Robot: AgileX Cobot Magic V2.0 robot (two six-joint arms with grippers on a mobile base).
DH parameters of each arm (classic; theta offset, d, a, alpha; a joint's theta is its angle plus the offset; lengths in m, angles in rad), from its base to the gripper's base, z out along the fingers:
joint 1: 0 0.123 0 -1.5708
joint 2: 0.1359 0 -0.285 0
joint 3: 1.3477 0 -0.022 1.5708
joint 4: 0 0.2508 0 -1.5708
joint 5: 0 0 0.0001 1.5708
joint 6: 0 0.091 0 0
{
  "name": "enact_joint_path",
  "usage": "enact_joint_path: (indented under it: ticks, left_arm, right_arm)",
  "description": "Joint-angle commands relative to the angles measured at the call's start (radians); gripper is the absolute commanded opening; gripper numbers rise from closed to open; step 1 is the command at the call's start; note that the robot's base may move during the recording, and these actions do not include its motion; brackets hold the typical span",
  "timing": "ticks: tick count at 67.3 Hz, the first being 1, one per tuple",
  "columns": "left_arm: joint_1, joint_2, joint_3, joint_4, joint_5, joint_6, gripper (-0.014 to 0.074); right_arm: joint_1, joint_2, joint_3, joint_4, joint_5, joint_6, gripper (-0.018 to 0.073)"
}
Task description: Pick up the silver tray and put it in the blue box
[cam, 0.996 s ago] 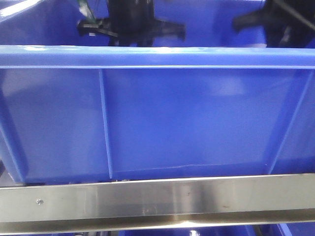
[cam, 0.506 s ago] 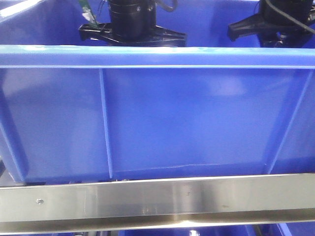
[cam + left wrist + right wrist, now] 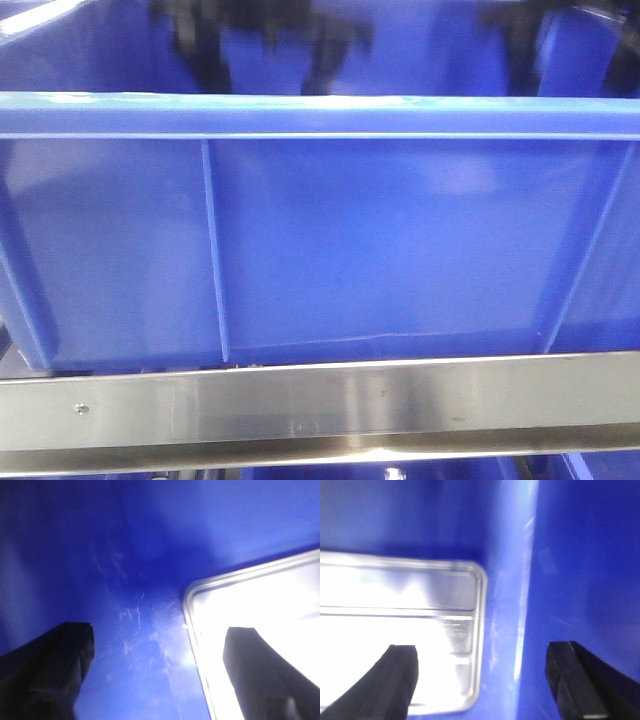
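Now the silver tray (image 3: 400, 630) lies flat on the bottom of the blue box (image 3: 380, 250); in the view from my left wrist I see one rounded corner of it (image 3: 260, 630) with the rolled rim, very bright from the light. In the view from my right wrist its other end shows a raised line across the bottom, and its rim is just beside the blue wall, but I cannot tell if it touches.

My left claw (image 3: 162, 672) is spread wide and holds nothing: one finger (image 3: 55, 675) is over the bare, scratched blue floor and the other one is over the tray, with the tray's edge between them. I cannot tell if this finger touches the metal.

My right claw (image 3: 487, 682) is also spread and empty. Its left finger (image 3: 380, 685) is over the tray and its right finger is over the blue plastic.

From the front view I see only the ribbed outer wall of the box, which stands behind a steel bar (image 3: 320, 410). Above the thick rim my arms are dark blurred shapes.
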Motion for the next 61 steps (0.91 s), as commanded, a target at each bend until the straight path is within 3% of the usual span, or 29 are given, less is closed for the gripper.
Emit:
enact_joint_path:
  ticks: [1,10,22,46,51,57,61]
  left_arm:
    - [-0.025,-0.12,-0.038,0.053,0.049,0.024,0.0426]
    - [-0.06,-0.181,-0.002,0.068,0.074,0.074,0.0393]
    - [-0.115,-0.277,0.131,0.121,0.051,0.073,0.0311]
    - [-0.134,-0.509,0.533,0.121,-0.112,0.04,0.0049]
    - [-0.134,-0.57,0.617,0.121,-0.157,0.037,-0.0021]
    - [-0.134,-0.654,0.716,0.119,-0.209,0.037,-0.011]
    - [-0.134,-0.715,0.762,0.119,-0.238,0.037,-0.0101]
  right_arm:
    - [-0.002,-0.118,-0.029,-0.019,-0.005,0.0,0.0614]
    - [-0.001,-0.198,-0.013,-0.019,0.025,0.0,0.0614]
    - [0.001,-0.291,0.071,-0.019,0.012,0.0,0.0582]
    - [0.001,-0.455,0.287,-0.019,-0.061,0.0,0.0109]
    - [0.001,-0.494,0.323,-0.019,-0.08,0.0,0.0051]
    - [0.001,-0.547,0.369,-0.019,-0.106,0.0,0.0051]
    - [0.001,-0.587,0.392,-0.019,-0.123,0.0,0.0051]
